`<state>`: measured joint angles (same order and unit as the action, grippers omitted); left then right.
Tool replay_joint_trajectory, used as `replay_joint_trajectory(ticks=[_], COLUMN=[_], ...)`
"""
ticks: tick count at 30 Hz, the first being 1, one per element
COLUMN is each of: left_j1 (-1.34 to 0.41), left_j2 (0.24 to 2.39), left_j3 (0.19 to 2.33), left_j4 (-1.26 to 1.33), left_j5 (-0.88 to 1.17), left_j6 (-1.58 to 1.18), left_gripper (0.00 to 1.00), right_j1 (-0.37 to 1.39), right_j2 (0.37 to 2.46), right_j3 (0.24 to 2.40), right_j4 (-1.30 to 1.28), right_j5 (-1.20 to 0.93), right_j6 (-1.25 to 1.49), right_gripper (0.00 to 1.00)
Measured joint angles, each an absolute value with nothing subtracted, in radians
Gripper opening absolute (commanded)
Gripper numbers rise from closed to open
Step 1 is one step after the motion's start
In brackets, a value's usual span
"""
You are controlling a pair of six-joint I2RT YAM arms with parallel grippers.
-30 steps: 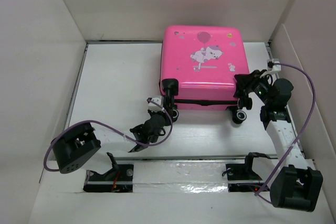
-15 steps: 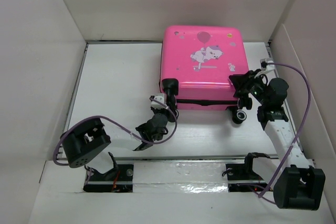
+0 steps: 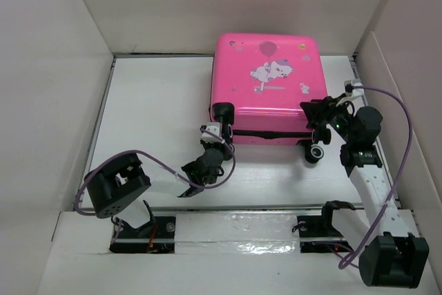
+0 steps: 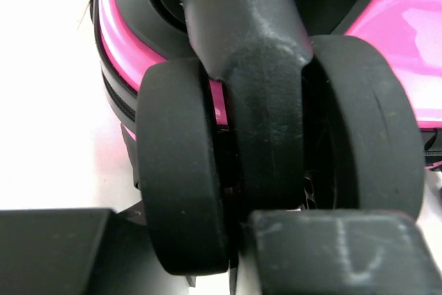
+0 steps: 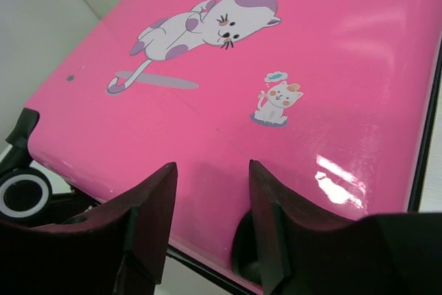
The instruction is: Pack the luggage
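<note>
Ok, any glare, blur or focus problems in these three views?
Top external: evenly lit and sharp, only the shiny strip at the near edge glints. Left wrist: the caster wheel sits so close it crowds the frame, and the table beside it is blown out white. Right wrist: sharp, with white glare patches on the luggage shell.

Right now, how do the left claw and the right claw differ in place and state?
The left claw is right at the near-left caster wheel of the pink suitcase; the right claw sits over its shell at the near-right corner. The right claw's fingers stand apart with nothing between; the left claw's barely show, so its grip is unclear. Both are at the suitcase's near edge.
</note>
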<state>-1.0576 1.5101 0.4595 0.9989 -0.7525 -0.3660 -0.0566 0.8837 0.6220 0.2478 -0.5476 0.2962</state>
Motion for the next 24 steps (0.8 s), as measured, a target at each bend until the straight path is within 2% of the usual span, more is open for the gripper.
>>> replay_joint_trajectory(ticks=[3,11,16,20,24], left_j1=[-1.051,-1.026,-1.022,-1.019,-1.009], left_j2=[1.510,1.498,1.485,1.474,1.459], left_j3=[0.460,0.458,0.453,0.450,0.439], left_j4=[0.999,0.982,0.967,0.954,0.950], left_j5=[-0.754,-0.741,-0.730,-0.721,-0.707], left_j6=[-0.365,-0.364,-0.366,-0.371,-0.372], left_gripper=[0.00,0.00,0.00,0.00,0.00], right_j1=[-0.057,-0.057,-0.057,-0.057,-0.051], right_j2=[0.824,0.597,0.501,0.508,0.622], right_j3=[0.622,0.616,0.553,0.515,0.516], right_j4=[0.194,-0.019,-0.130,-0.189,-0.191], right_j5=[-0.507,-0.273,-0.146,-0.096,-0.120], right_j6=[0.282,0.257,0.254,0.253,0.234], right_gripper=[0.69,0.80,0.93,0.97,0.99])
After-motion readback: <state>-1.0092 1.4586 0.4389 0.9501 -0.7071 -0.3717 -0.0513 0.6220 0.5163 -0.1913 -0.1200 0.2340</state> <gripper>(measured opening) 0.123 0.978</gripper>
